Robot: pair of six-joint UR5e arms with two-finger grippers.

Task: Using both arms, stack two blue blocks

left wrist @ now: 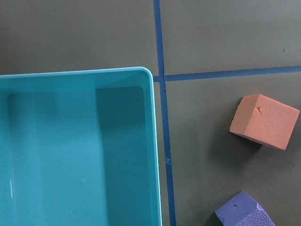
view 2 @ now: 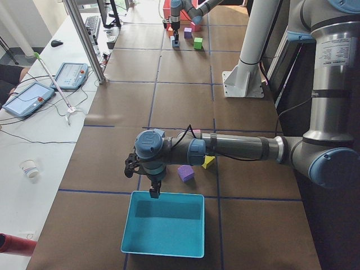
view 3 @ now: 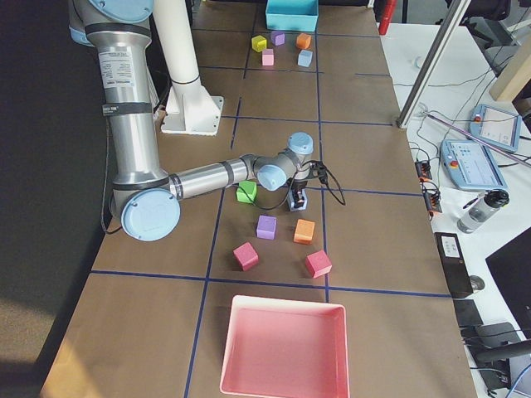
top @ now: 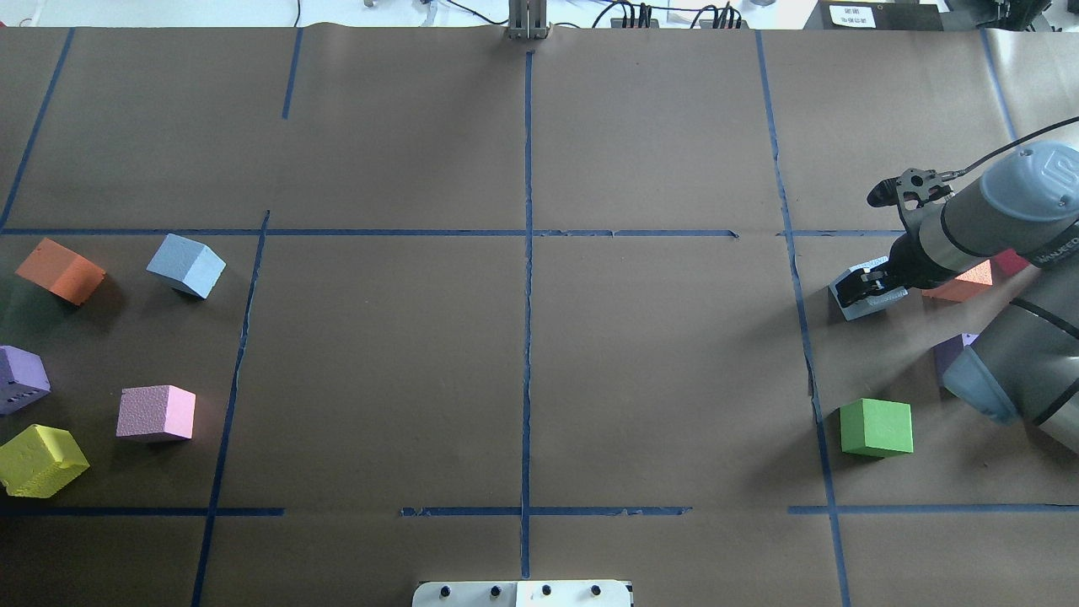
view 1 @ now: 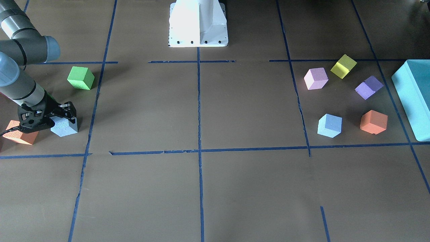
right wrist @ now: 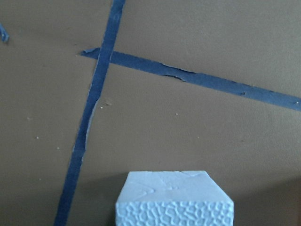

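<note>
One blue block (view 1: pixel 62 127) lies at the table's right end, next to an orange cube (view 1: pixel 20 136). My right gripper (view 1: pixel 63 117) is down over it with a finger at each side, still closing on it. The block seems to rest on the paper. It shows in the overhead view (top: pixel 866 297) and fills the bottom of the right wrist view (right wrist: pixel 174 200). The second blue block (view 1: pixel 330 125) stands free among the cubes at the left end (top: pixel 186 265). My left gripper (view 2: pixel 153 193) hangs over the turquoise box (view 2: pixel 163 228); I cannot tell whether it is open or shut.
A green cube (view 1: pixel 81 77) sits behind the right gripper. Pink (view 1: pixel 315 78), yellow (view 1: pixel 343 66), purple (view 1: pixel 369 87) and orange (view 1: pixel 373 121) cubes surround the second blue block. The white pedestal (view 1: pixel 198 23) stands mid-back. A pink tray (view 3: pixel 284 348) lies at the right end.
</note>
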